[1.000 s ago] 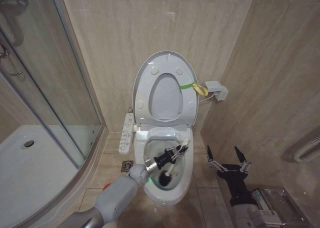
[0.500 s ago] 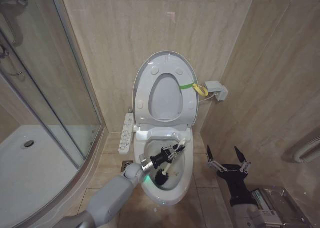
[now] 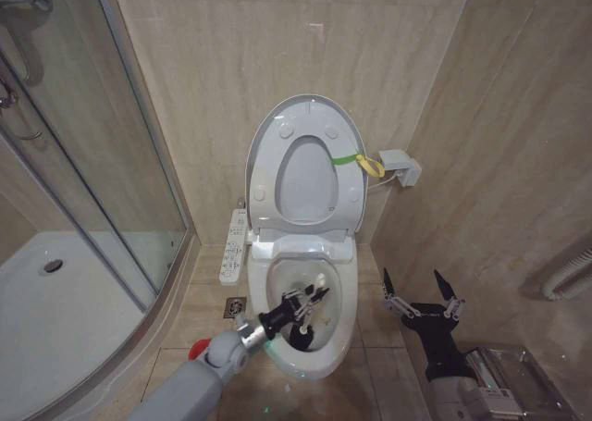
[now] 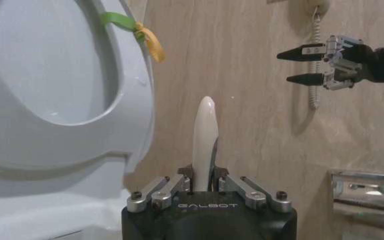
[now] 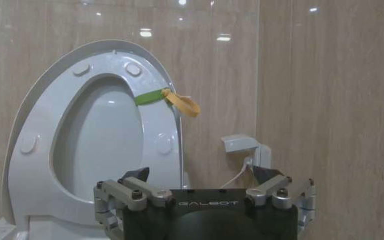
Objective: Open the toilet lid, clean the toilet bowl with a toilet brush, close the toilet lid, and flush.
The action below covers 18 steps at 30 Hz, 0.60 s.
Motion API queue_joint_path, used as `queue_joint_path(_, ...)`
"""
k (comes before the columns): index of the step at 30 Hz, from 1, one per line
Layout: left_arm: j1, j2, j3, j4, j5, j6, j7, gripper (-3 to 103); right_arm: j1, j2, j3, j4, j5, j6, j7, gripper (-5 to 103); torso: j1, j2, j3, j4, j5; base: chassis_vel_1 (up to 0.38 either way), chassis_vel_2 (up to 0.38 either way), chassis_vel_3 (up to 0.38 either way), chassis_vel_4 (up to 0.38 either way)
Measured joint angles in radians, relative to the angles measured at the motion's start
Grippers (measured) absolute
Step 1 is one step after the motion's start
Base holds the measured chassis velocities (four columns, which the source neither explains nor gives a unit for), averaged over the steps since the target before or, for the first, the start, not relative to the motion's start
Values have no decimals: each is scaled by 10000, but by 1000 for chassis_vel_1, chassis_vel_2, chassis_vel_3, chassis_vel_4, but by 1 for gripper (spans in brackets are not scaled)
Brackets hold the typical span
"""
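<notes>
Shower glass [image 3: 83,162] at 9 o'clock in the head view, tray floor [image 3: 55,301] below it. Button panel [image 3: 235,245] is fixed at seat height just left of the toilet.

Left hand [image 3: 298,307] reaches in from 7 o'clock, over the bowl [image 3: 326,361]. Fingers narrow, clamped on the brush [image 3: 313,299] handle. Handle tip points toward 1 o'clock; dark bristle head sits low inside the bowl, toward its near left wall. In the left wrist view the white handle [image 4: 205,140] stands straight up from between the left hand's [image 4: 204,182] fingers.

Lid [image 3: 305,116] is up, leaning against the back wall at 12 o'clock, seat [image 3: 264,176] raised against it. Yellow-green strap [image 3: 363,162] hangs off the raised edge at 3 o'clock. Strap also seen in the left wrist view [image 4: 135,31] and right wrist view [image 5: 172,100], on the lid [image 5: 78,65].

Grey wall box [image 3: 400,166] with cable just right of the strap.

Right hand [image 3: 423,296] hovers at 4 o'clock, well apart from the bowl, near the right wall. Fingers spread wide, nothing between them. Same hand in the left wrist view [image 4: 300,65], fingers apart.

Clear case [image 3: 504,375] at 5 o'clock on the right wall.
</notes>
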Motion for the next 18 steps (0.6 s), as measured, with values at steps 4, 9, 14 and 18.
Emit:
queue_joint_path(4, 170, 390, -364, -241, 32, 127, -26, 18, 0, 0, 0, 0, 0, 0, 0, 100, 1, -1, 2, 2, 1, 0, 0, 0, 0)
queue_joint_path(9, 297, 763, -760, -470, 110, 225, -19, 18, 0, 0, 0, 0, 0, 0, 0, 100, 1, -2, 3, -2, 1, 0, 0, 0, 0)
queue_joint_path(14, 258, 831, -889, -407, 79, 219, -21, 18, 0, 0, 0, 0, 0, 0, 0, 100, 1, -2, 3, 1, 2, 0, 0, 0, 0)
queue_joint_path(18, -166, 393, -923, -116, 42, 202, -5, 18, 0, 0, 0, 0, 0, 0, 0, 100, 1, -2, 3, -1, 2, 0, 0, 0, 0)
